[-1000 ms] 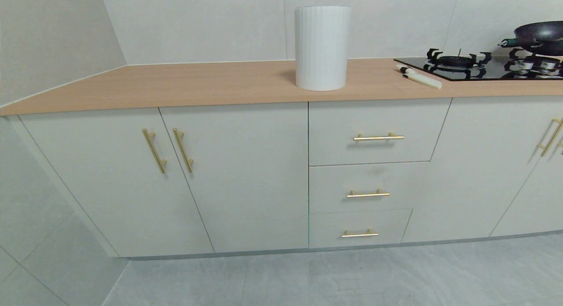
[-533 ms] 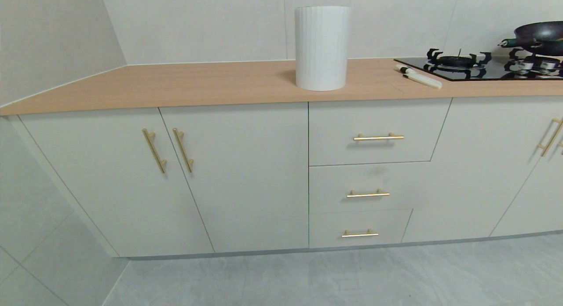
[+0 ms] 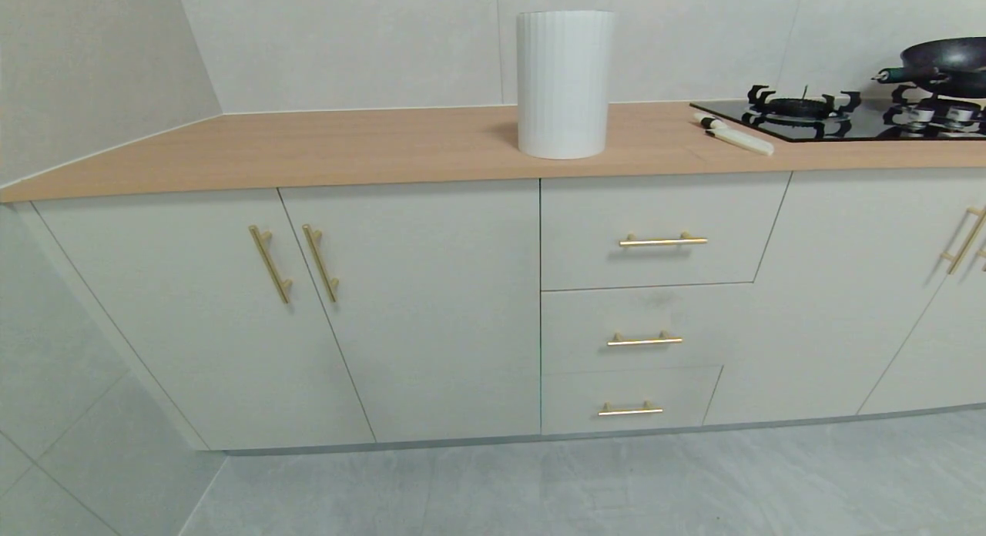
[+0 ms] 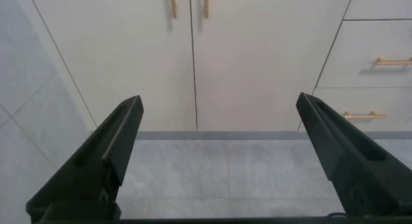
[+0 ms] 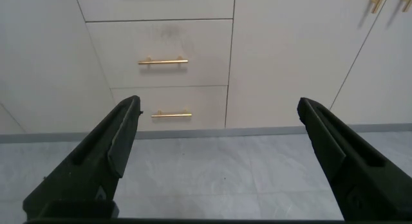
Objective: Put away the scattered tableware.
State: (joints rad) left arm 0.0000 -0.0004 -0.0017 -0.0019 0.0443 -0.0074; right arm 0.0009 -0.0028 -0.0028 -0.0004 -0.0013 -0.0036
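Left end effector (image 4: 219,105) hangs low in front of the cabinet doors (image 4: 193,56), its two dark fingers spread wide apart with nothing between them, above the grey tiled floor (image 4: 219,179). Right end effector (image 5: 219,103) is just as widely spread and empty, facing the lower drawers (image 5: 164,50) with their gold bar handles.

Up on the wooden table (image 3: 347,147), two pale utensils (image 3: 732,135) lie flat toward the right end, close to the front edge and just beside the near left corner of the black hob (image 3: 847,124). Both are slender and angled the same way, lying side by side; what kind of tableware they are is too small to tell. A tall ribbed white container (image 3: 565,82) stands upright around the middle of the table, nearer the front edge than the back wall, well apart from the utensils. A dark pan (image 3: 944,58) sits on the far right burner of the hob. Under the table, a stack of three drawers (image 3: 655,289) lies directly below the container.
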